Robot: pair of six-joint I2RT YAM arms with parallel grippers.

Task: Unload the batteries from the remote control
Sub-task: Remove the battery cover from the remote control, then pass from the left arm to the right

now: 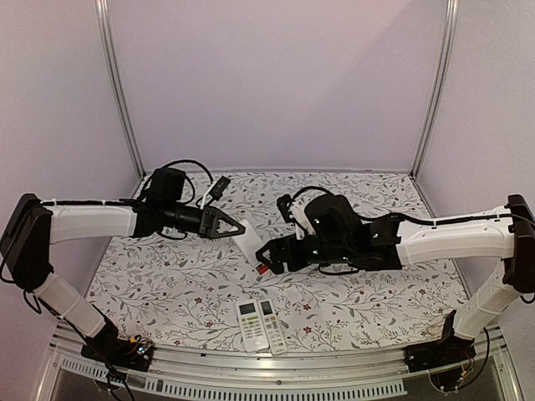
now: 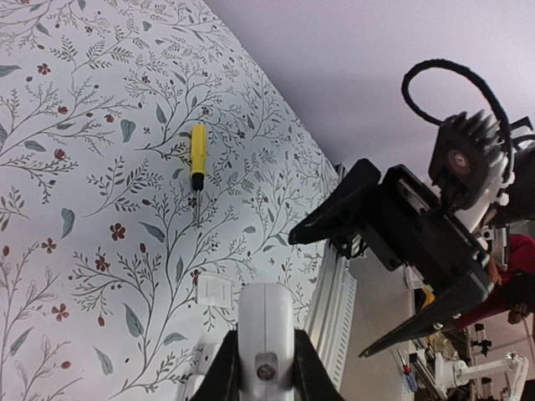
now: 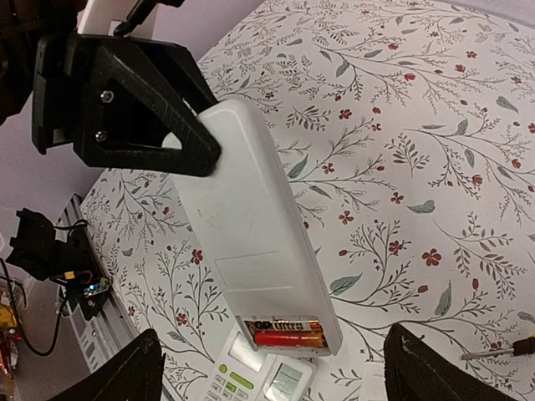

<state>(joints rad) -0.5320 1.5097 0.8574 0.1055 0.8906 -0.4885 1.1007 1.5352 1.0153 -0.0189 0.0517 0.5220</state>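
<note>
While the left end effector (image 1: 232, 225) pinches the remote (image 3: 251, 251) aloft and the right end effector (image 1: 272, 255) gapes empty nearby, prying at the batteries (image 3: 287, 332) seated in its open lower end could twist the remote loose.

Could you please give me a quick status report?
Left pincer shut on remote. Right pincer open beside its open end. Batteries exposed, seated inside. Nothing blocking.

A lab test booth: aluminium frame posts (image 1: 117, 83), plain walls (image 1: 276, 75), floral-clothed table (image 1: 167, 284).
</note>
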